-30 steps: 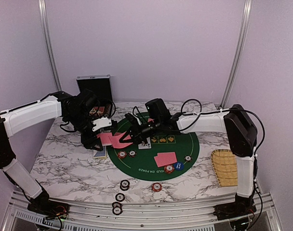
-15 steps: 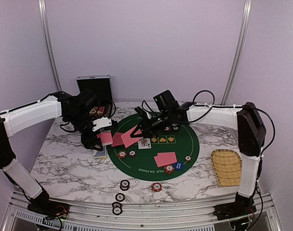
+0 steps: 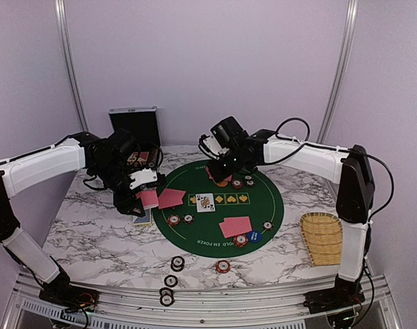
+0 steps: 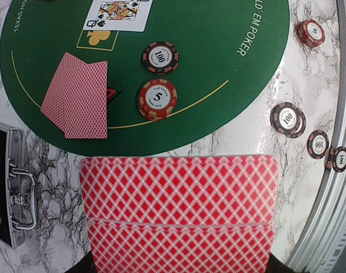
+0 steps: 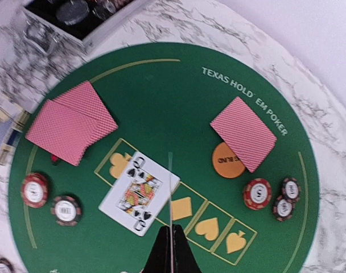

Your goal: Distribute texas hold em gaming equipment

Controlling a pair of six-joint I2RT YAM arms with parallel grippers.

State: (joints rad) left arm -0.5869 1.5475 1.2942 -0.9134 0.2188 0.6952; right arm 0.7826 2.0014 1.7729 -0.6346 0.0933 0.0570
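Gripping a card stack (image 4: 178,210) that fills its wrist view, the left tool (image 3: 143,197) hovers over the counter (image 3: 92,240). The right tool (image 5: 171,230), pinching one edge-on card (image 5: 171,182), has moved away toward the far side of the mat (image 5: 178,96).

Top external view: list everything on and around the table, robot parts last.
table: one, white marble
felt mat: one, green, table centre
queen card: one, face-up, mid-mat
face-down card piles: three, red-backed, mat's left, near and far sides
poker chips: about a dozen, red or dark, on mat and front marble
blue button disc: one, mat's near side
orange button disc: one, far side, under cards
triangular marker: one, red-black, under left pile
case: one, black, rear left
woven tray: one, tan, right edge
left gripper: shut on red-backed deck
right gripper: shut on one card, above far side
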